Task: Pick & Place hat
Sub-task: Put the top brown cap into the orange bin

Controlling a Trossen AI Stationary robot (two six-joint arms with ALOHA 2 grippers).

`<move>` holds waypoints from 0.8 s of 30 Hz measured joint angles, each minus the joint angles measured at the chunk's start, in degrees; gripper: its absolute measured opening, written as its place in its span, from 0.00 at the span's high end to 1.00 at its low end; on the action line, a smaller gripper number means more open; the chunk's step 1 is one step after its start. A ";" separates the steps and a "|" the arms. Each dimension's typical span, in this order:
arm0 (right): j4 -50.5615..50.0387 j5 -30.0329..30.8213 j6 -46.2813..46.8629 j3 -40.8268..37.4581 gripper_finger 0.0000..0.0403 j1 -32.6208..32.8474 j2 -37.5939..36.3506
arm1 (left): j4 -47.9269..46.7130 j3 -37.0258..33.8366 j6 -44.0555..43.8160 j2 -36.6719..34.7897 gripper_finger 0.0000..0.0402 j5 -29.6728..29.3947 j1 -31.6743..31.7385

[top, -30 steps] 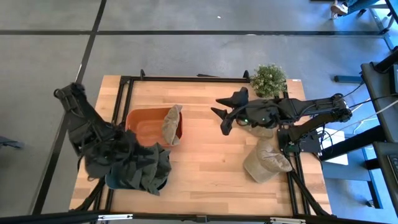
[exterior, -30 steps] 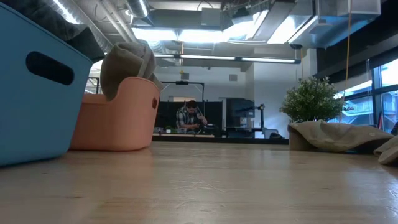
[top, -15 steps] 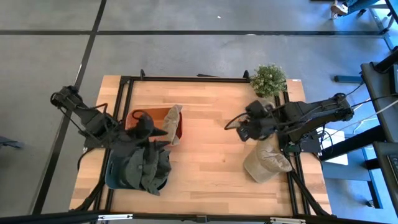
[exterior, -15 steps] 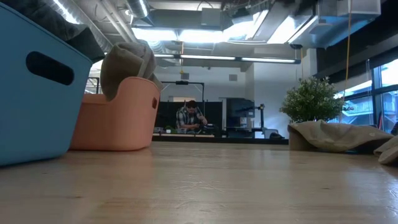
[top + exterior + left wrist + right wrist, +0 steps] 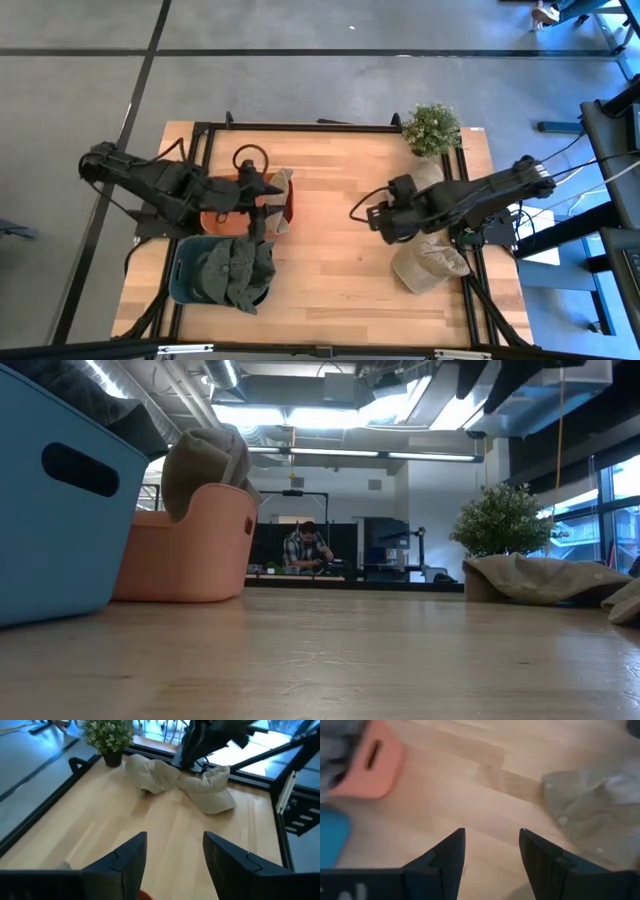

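Two beige hats lie on the table's right side: one near the plant (image 5: pixel 425 176) (image 5: pixel 150 772), one by the right edge (image 5: pixel 428 265) (image 5: pixel 207 792). A third beige hat (image 5: pixel 277 200) (image 5: pixel 200 460) hangs over the rim of the orange bin (image 5: pixel 225 200) (image 5: pixel 190 545). Dark green hats fill the blue bin (image 5: pixel 225 275). My left gripper (image 5: pixel 268 195) (image 5: pixel 172 855) hovers open over the orange bin. My right gripper (image 5: pixel 362 214) (image 5: pixel 490 855) hovers open over bare table, left of the beige hats (image 5: pixel 590 810).
A potted plant (image 5: pixel 432 128) (image 5: pixel 505 520) stands at the far right corner. The blue bin (image 5: pixel 60 490) (image 5: pixel 330 835) sits at the near left, the orange bin (image 5: pixel 367 762) behind it. Bare wood (image 5: pixel 340 270) lies between bins and hats. A person works far behind the table.
My left arm has swung from above the blue bin toward the far edge and the right, and now reaches over the orange bin. My right arm has drawn back toward the right and the near edge, its gripper tipping downward. The hats and bins have stayed in place.
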 joint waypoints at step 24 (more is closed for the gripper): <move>13.83 -2.33 -13.78 0.00 0.54 -6.95 8.65 | -0.72 -0.07 10.14 0.00 0.53 16.99 7.55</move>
